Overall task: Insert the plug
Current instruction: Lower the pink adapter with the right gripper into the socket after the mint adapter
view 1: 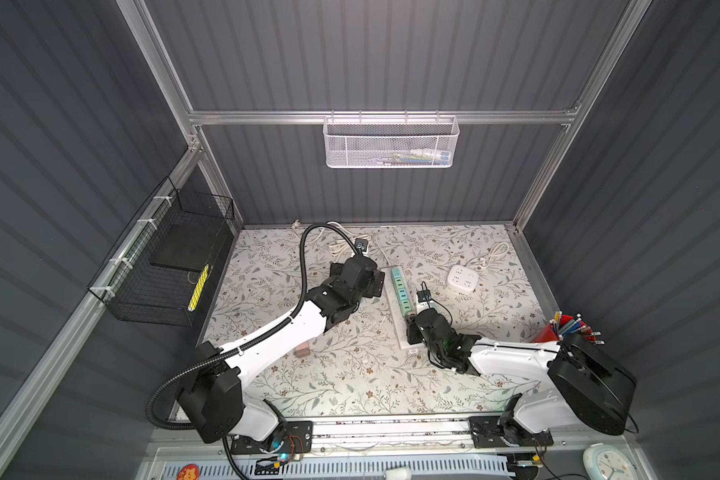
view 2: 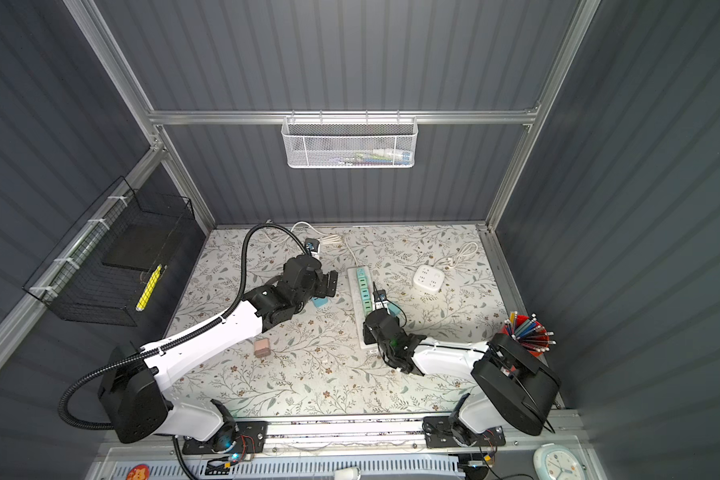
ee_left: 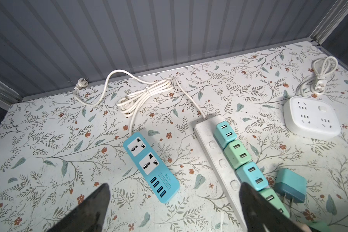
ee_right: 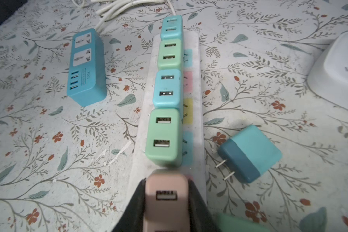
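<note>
Right now the right tool is clamping a pink plug, its dark fingers pressing on either side of the plug's body. The plug is sitting over the near end of the white power strip, in line with the row of chargers plugged in there, with its USB port facing the wrist camera. Whether its prongs are seated in the strip cannot be told, since the tool and the plug's body are hiding them.

Four chargers are standing in that row along the strip (teal, green, teal, green, counting from the far end), each touching the next. A two-tone blue plug is lying on its side on the counter just beside the strip, its two prongs pointing toward the strip.

Meanwhile the left tool is hanging with its fingers spread wide apart, gripping nothing, above the near end of a blue power strip that is lying left of the white one. A white square socket block is resting well apart, to the white strip's right in both top views.
</note>
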Robot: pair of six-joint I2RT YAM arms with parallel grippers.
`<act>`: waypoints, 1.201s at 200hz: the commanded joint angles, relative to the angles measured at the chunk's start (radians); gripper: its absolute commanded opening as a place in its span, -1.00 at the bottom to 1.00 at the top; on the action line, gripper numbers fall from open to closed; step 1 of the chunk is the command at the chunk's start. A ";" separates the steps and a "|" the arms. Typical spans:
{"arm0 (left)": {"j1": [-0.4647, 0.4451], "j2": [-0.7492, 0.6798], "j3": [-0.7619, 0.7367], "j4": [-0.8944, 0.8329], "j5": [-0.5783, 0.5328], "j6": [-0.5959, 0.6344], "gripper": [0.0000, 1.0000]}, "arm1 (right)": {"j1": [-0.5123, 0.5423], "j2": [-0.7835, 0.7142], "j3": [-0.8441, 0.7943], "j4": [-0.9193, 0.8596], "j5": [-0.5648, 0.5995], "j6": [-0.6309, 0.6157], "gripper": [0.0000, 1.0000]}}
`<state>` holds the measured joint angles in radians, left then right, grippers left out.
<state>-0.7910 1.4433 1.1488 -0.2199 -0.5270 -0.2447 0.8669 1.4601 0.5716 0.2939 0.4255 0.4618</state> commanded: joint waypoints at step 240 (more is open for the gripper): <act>-0.003 -0.091 -0.018 0.025 -0.022 0.064 1.00 | -0.006 -0.116 0.240 -0.450 -0.004 -0.049 0.36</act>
<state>-0.7910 1.3861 1.1469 -0.2047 -0.5323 -0.2016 0.8764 1.3346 0.8066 -0.0994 0.4629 0.4503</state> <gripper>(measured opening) 0.999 0.684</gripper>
